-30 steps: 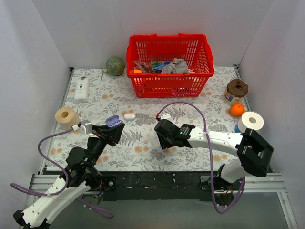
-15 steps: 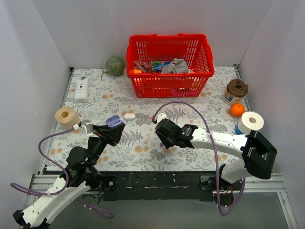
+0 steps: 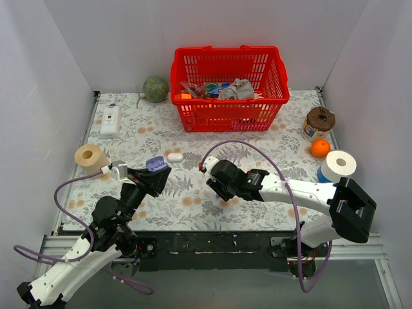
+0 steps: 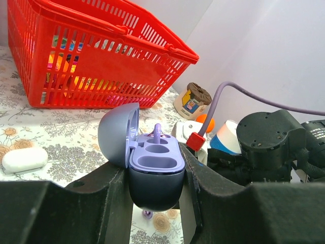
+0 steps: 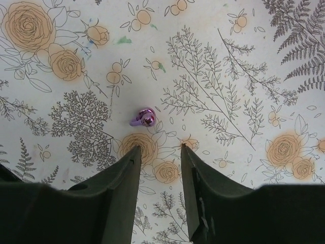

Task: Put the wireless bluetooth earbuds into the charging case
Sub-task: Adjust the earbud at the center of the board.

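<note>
My left gripper [image 3: 156, 170] is shut on the charging case [image 4: 155, 170], a lavender case held upright with its lid open. The case also shows in the top view [image 3: 154, 163]. A small purple stem stands up in its far socket [image 4: 157, 131]; the nearer sockets are empty. One glossy purple earbud [image 5: 143, 117] lies on the floral table, just beyond the tips of my right gripper [image 5: 160, 147] and slightly left of the gap. That gripper is open, empty and pointing down [image 3: 217, 184]. The same bud shows under the case [image 4: 146, 214].
A white oval pebble [image 3: 174, 156] lies right of the case. A red basket [image 3: 228, 80] of items stands at the back. A tape roll [image 3: 90, 156], white switch box [image 3: 111, 120], green ball [image 3: 155, 89], jar [image 3: 318, 122], orange [image 3: 320, 148] and paper roll [image 3: 339, 163] ring the edges.
My right gripper has turned, staying at nearly the same place. My left gripper with the case has barely shifted.
</note>
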### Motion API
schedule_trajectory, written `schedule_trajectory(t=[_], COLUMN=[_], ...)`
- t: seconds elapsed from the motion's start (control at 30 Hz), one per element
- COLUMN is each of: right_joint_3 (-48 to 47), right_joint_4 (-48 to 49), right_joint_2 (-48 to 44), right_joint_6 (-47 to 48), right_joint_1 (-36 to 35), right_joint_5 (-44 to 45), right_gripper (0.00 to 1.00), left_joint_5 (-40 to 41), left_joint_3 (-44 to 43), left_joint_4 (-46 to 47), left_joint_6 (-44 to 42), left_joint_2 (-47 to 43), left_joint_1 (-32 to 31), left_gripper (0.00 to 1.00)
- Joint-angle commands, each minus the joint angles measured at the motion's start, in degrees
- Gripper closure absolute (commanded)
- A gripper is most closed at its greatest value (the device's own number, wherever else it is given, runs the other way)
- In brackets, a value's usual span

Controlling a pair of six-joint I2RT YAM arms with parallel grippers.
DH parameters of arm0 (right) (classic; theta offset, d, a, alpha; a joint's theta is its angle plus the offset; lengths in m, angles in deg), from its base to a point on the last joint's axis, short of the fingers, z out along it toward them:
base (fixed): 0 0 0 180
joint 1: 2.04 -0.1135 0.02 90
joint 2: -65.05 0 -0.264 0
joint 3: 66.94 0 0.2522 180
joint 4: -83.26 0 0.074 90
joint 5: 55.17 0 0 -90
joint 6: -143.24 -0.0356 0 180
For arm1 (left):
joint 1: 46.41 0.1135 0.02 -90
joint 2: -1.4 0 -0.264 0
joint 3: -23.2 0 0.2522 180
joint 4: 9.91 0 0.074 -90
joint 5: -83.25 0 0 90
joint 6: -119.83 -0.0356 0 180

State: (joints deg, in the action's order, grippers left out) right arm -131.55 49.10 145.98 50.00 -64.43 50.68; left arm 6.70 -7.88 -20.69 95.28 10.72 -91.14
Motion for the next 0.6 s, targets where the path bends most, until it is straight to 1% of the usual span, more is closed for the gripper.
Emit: schedule_trajectory(t=[0.0,0.13,0.27,0.33,0.4,0.57], right_joint_3=[0.91,3.83,1.99,2.42,2.51,3.65], right_joint_4=[3.24,6.78,2.66,2.47,2.21,3.87], right_joint_2=[-2.26,-4.37,-1.74,-0.60,0.37,1.87], right_joint_6=[-2.46,-5.28,-6.25,-4.94,-4.40,-4.40], right_joint_1=[-0.36,-0.36,-0.36,-0.36,-0.36,-0.63], right_joint_5=[-1.27,-1.53,1.27,0.58,-1.17,-1.62], right_gripper=[0.57,0.58,0.61,0.60,0.56,0.47], left_joint_5=[-0.53,-0.62,-0.36,-0.18,-0.18,0.08], left_joint_3=[0.27,0.45,0.45,0.53,0.53,0.27], left_joint_4=[0.27,-0.08,-0.43,-0.43,-0.52,-1.40], left_joint_6=[1.08,1.52,1.52,1.78,1.87,1.87], left_joint_2=[0.08,-0.44,-0.71,-0.80,-0.88,-1.24], left_joint_1=[0.17,0.17,0.17,0.17,0.26,0.26], left_gripper=[1.00,1.00,1.00,1.00,1.00,1.00])
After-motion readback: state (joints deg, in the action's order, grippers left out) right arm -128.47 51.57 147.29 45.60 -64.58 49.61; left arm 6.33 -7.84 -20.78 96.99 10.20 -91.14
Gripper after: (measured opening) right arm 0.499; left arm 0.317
